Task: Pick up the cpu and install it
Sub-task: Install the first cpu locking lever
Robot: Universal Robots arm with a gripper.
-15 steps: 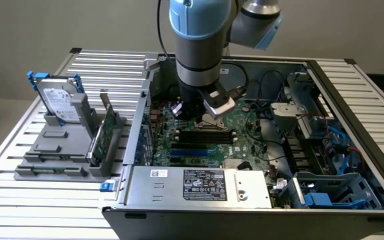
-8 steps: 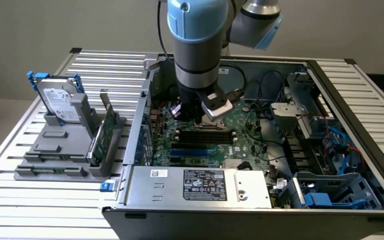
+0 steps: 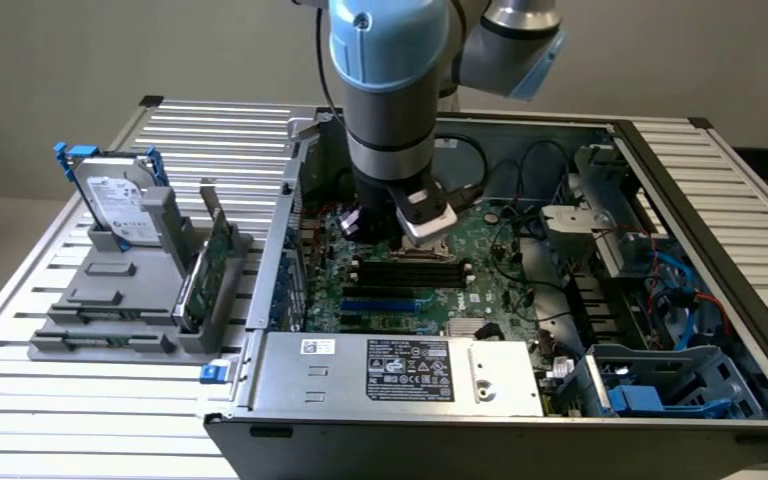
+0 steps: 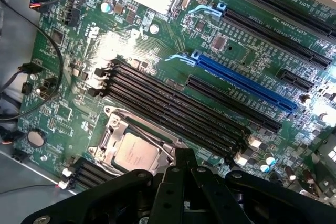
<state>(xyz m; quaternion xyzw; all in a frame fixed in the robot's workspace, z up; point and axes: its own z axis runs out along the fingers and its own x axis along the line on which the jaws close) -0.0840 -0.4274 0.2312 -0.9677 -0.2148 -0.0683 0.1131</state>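
The cpu (image 4: 135,156) sits flat in its socket (image 4: 113,129) on the motherboard (image 4: 157,40), so the install step looks near done, tho whether it's fully seated is hard to tell w/ the gripper (image 4: 184,163) partly covering it. In the wrist view the black fingers (image 4: 185,174) are pressed together, pinching nothing, tips just above the chip's edge. In the exterior view the arm (image 3: 384,90) hangs inside the open pc case (image 3: 704,250), gripper (image 3: 404,225) low over the board, left of the centre of the case. Judgement: what's left calls for a straight vertical move, no sideways drift, since the socket's metal frame rims the chip closely. The 4 black RAM slots (image 4: 173,103) run just beside the socket, toward 2 o'clock from it in the wrist view. Case wall stands at 9 o'clock of the gripper in the exterior view, cables (image 3: 531,170) at 1 o'clock, drive cage (image 3: 584,220) at 3 o'clock. Open room is mostly upward. The hard drive (image 3: 120,205) and green card (image 3: 211,265) stand in the grey holder (image 3: 104,320) outside the case, close together.
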